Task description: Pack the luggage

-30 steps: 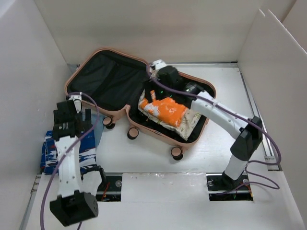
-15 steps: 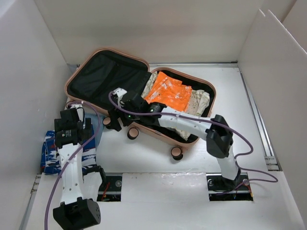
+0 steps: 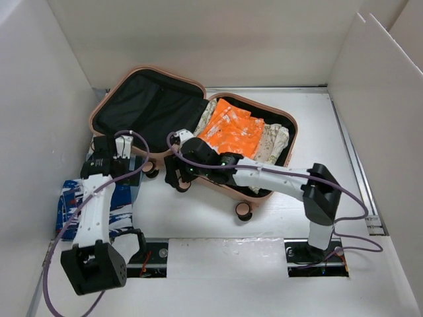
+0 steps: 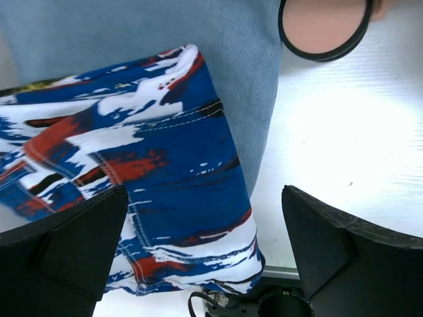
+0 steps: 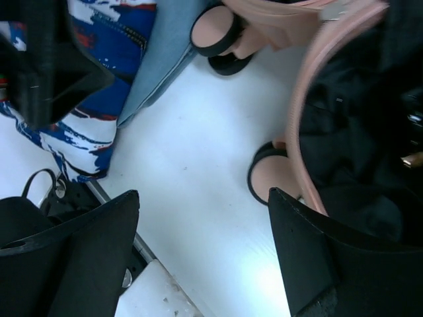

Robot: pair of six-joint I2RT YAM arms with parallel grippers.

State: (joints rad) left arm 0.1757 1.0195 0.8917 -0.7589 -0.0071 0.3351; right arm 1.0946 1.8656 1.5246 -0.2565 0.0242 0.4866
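two arms, both with jaws spread and empty, work a packing job. the luggage [image 3: 145,109] lies clamshell-open at the back of the table [image 3: 198,218], an orange garment [image 3: 231,132] and a floral cloth [image 3: 272,142] in its right half. our left gripper [image 4: 203,224] hangs over a blue, red and white garment [image 4: 152,165] lying on folded denim [image 4: 218,53]. we judge it should drop straight and pinch the top piece only. our right gripper [image 5: 201,224] hovers beside the luggage's wheels [image 5: 215,30], crowding the lift path.

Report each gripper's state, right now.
Left gripper: open, empty, above the blue patterned cloth.
Right gripper: open, empty, near the luggage.
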